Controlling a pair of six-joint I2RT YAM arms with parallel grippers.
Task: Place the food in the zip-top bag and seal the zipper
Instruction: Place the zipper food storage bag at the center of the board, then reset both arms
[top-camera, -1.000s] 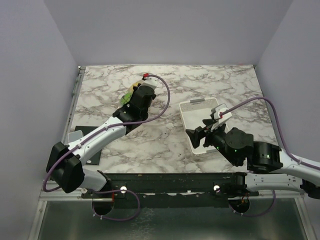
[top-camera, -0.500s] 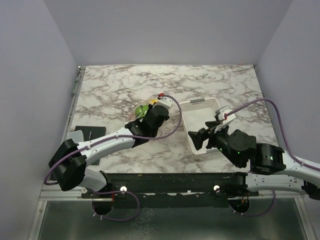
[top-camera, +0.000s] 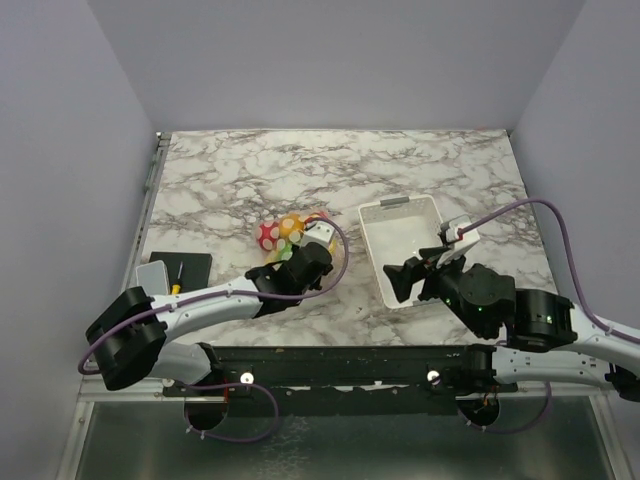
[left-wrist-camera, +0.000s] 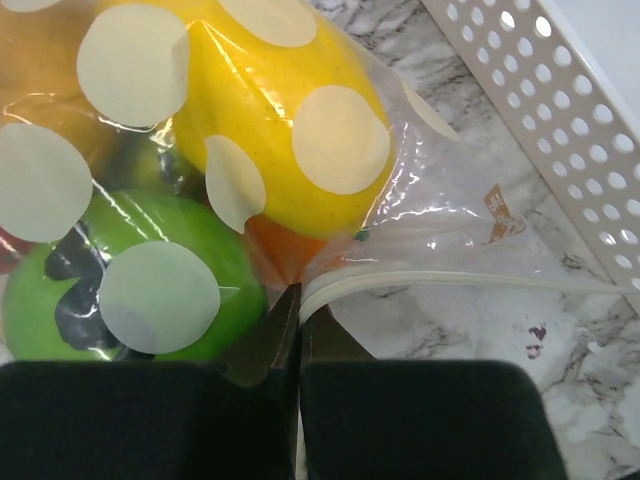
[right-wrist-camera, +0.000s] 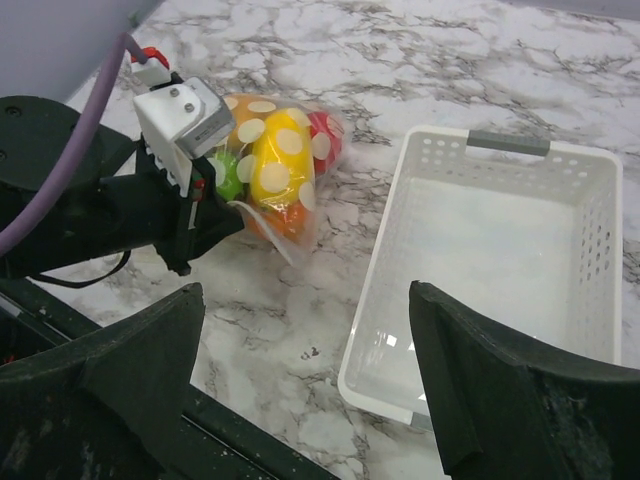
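The zip-top bag (top-camera: 284, 232) lies left of the white tray, holding the food: a yellow piece (left-wrist-camera: 270, 110), a dark-striped green ball (left-wrist-camera: 130, 300), an orange piece (left-wrist-camera: 285, 255) and a red one (right-wrist-camera: 325, 130). My left gripper (left-wrist-camera: 298, 300) is shut on the bag's mouth edge, at one end of the zipper (left-wrist-camera: 450, 279), which runs off to the right across the marble. In the top view the left gripper (top-camera: 293, 250) sits just near of the bag. My right gripper (right-wrist-camera: 305, 300) hovers open over the tray's near-left corner, holding nothing.
The white perforated tray (top-camera: 371, 250) stands right of the bag with nothing in it. A black pad (top-camera: 190, 265) with a small grey box (top-camera: 152, 274) lies at the table's near-left edge. Lavender walls close in the left, right and far sides.
My left arm has dragged the filled bag from the far middle of the table toward the near side, up beside the tray. The right gripper shifted slightly and opened a little wider.
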